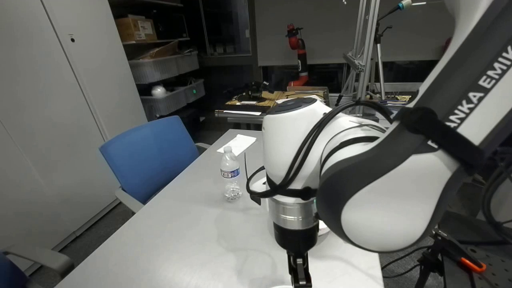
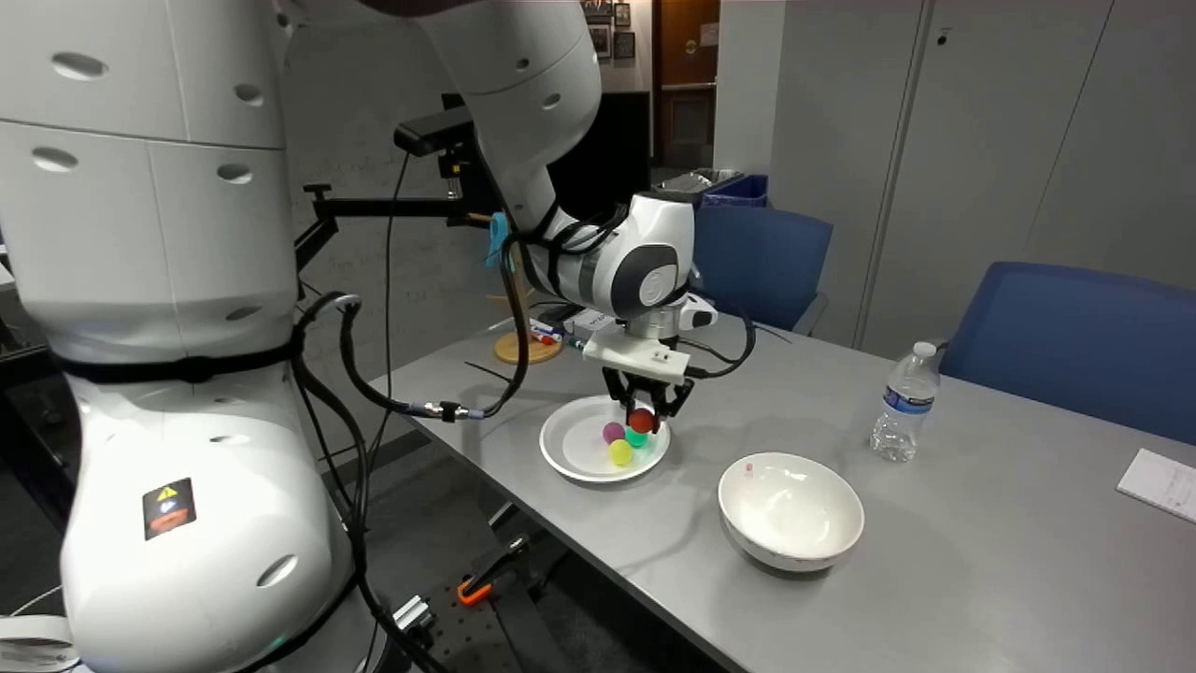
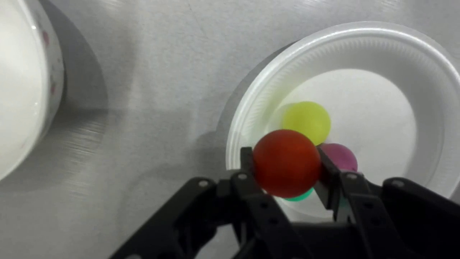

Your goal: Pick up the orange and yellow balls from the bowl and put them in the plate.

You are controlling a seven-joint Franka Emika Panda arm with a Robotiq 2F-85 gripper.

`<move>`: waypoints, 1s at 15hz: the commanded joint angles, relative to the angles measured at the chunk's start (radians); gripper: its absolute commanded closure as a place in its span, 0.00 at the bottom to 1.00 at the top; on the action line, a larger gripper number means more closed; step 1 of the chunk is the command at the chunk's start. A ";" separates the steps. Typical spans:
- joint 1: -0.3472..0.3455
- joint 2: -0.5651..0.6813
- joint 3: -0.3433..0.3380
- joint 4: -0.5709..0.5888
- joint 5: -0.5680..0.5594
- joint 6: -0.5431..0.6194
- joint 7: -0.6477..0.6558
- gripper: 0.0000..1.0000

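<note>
1. Robotiq gripper (image 3: 286, 164): jaws pinched on the red-orange ball (image 2: 641, 421), parted just its width, at its 9 and 3 o'clock in the wrist view. Taking that as the task's orange.
2. It hangs over the foam plate (image 3: 377, 108), toward the plate's 8 o'clock; height above is several centimeters.
3. Yellow ball (image 3: 307, 120) is in the plate, at the held ball's 1 o'clock; purple ball (image 3: 339, 157) at 3, green ball (image 3: 300, 196) peeking out at 5. White bowl (image 3: 18, 90): plate's 9 o'clock.
4. Risk: releasing high over the cluster. Bounce, scatter, maybe one over the rim.
5. Risk: going too low. Jaws could press the green ball or catch the rim; plate looks light, may tip or slide.
6. Risk: two-point grip on a sphere; a jolt could pop it out.
7. Surface: smooth gray table (image 2: 981, 542). In an exterior view, water bottle (image 2: 904, 402) stands upright between the bowl's 1 and 2 o'clock.
8. Room: blue office chairs (image 2: 1084, 346) along the table's side; tall cabinet (image 1: 60, 100) at 9 o'clock, red-and-black robot arm (image 1: 302, 60) at 1 in an exterior view.
</note>
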 commanded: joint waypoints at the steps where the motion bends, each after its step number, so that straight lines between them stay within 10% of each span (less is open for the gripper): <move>1: 0.001 0.041 0.019 0.020 0.046 0.030 -0.058 0.83; 10: -0.004 0.130 0.046 0.059 0.037 0.047 -0.068 0.83; 13: -0.005 0.137 0.048 0.066 0.034 0.045 -0.066 0.31; 15: -0.005 0.137 0.047 0.068 0.031 0.047 -0.065 0.18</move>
